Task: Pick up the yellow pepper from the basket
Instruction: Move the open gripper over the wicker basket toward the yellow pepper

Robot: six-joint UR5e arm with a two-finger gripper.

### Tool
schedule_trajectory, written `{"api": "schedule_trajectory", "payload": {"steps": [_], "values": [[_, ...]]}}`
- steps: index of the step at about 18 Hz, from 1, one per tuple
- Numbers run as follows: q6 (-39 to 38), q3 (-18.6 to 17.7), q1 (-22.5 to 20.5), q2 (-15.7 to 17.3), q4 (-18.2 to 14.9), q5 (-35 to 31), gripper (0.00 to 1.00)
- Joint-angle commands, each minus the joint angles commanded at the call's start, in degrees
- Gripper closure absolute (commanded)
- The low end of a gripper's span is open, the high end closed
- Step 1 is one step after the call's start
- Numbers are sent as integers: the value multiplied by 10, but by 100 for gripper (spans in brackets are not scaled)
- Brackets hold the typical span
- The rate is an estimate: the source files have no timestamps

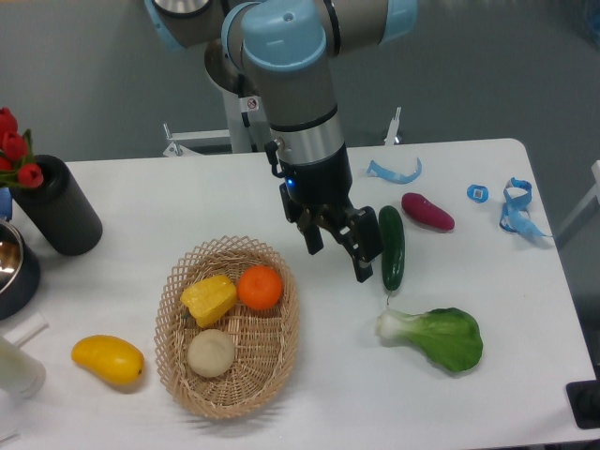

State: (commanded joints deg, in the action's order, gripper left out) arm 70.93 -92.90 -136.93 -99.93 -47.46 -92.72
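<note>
The yellow pepper (209, 299) lies in the left part of the tan wicker basket (274, 373), beside an orange (260, 287) and above a pale beige ball (211, 353). My gripper (338, 257) hangs above the table just right of the basket's upper rim, next to the cucumber. Its two dark fingers are spread apart and hold nothing. It is up and to the right of the pepper, apart from it.
A green cucumber (391, 247), a purple sweet potato (427, 212) and a bok choy (436, 337) lie to the right. A yellow mango (109, 360) lies left of the basket. A black cylinder (58, 206) with red tulips and a dark metal bowl (13, 270) stand at the left edge.
</note>
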Motion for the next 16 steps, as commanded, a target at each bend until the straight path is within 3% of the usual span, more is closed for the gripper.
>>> {"api": "schedule_trajectory", "payload": {"steps": [9, 12, 16], "values": [[-35, -37, 1, 3, 9, 7, 0], [-111, -43, 12, -8, 20, 7, 0], [-134, -40, 39, -35, 21, 9, 0]]}}
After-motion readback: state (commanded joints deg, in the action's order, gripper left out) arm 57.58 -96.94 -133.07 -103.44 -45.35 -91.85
